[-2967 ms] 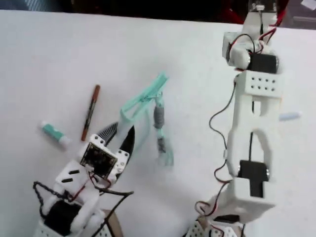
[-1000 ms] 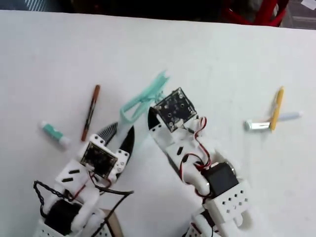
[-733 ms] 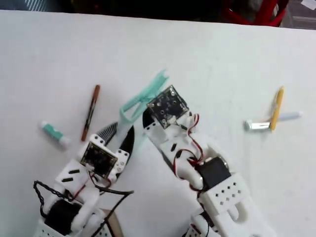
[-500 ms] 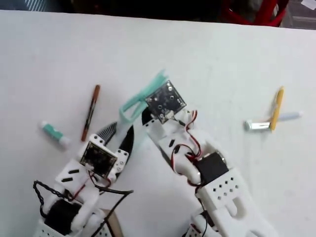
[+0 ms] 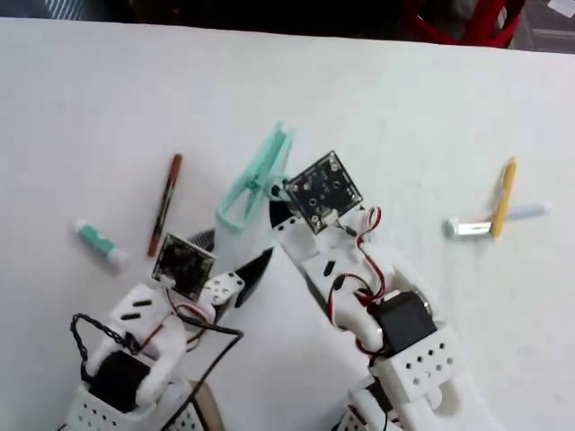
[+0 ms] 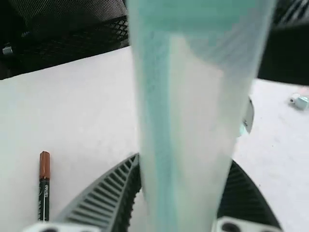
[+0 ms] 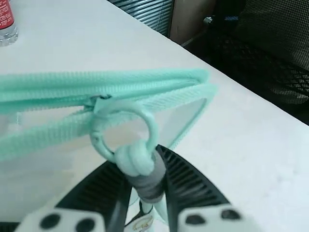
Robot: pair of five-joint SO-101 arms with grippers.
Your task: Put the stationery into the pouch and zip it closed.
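The mint-green pouch stands on edge at the table's middle, with its zip band on top. My right gripper is shut on the zip pull, a mint ring with a knotted grey-sleeved cord. In the high view this gripper sits under its camera at the pouch's near side. My left gripper is open around the pouch's near end; the pouch rises between its dark ribbed fingers. A brown marker and a teal-and-white tube lie to the left.
A yellow pen crosses a white and pale-blue pen at the right of the table. The marker lies close beside my left gripper. The table's far edge meets dark chairs. A bottle stands far off.
The right arm swung in onto the pouch, then drew back slightly to the right. The left arm pushed forward and turned. The pouch stayed on its edge and its far end shifted left.
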